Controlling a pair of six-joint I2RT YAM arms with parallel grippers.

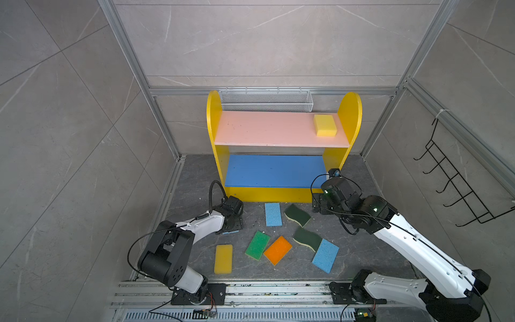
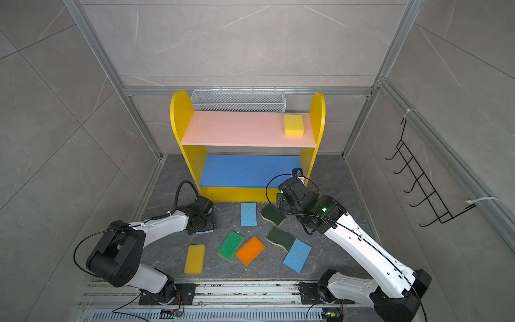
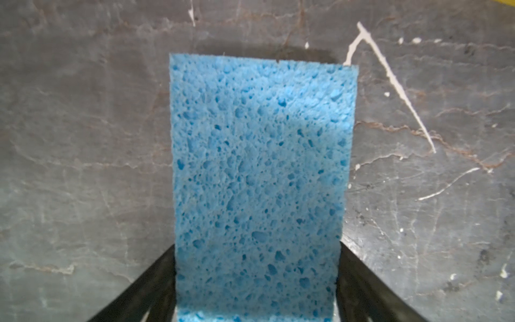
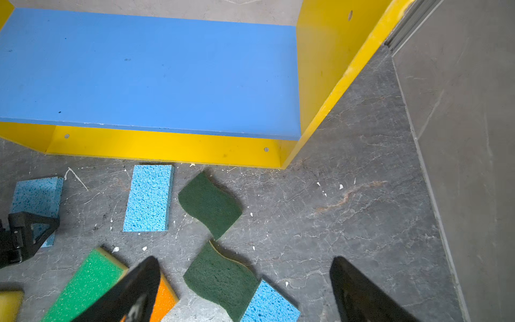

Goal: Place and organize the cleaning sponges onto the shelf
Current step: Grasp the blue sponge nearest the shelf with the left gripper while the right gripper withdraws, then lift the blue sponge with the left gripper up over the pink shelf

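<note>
My left gripper is low over the floor, its fingers pressed against both long sides of a light blue sponge that lies flat; in a top view only a sliver of this sponge shows under the gripper. My right gripper hangs open and empty above the floor near the shelf's right foot. A yellow sponge rests on the pink board's right end. The blue board is bare. Loose on the floor lie blue, two dark-green wavy, blue, orange, green and yellow sponges.
A white mesh basket hangs behind the shelf's top. A black wire hook rack is on the right wall. Metal rails holding both arm bases run along the front. Grey walls close in on three sides.
</note>
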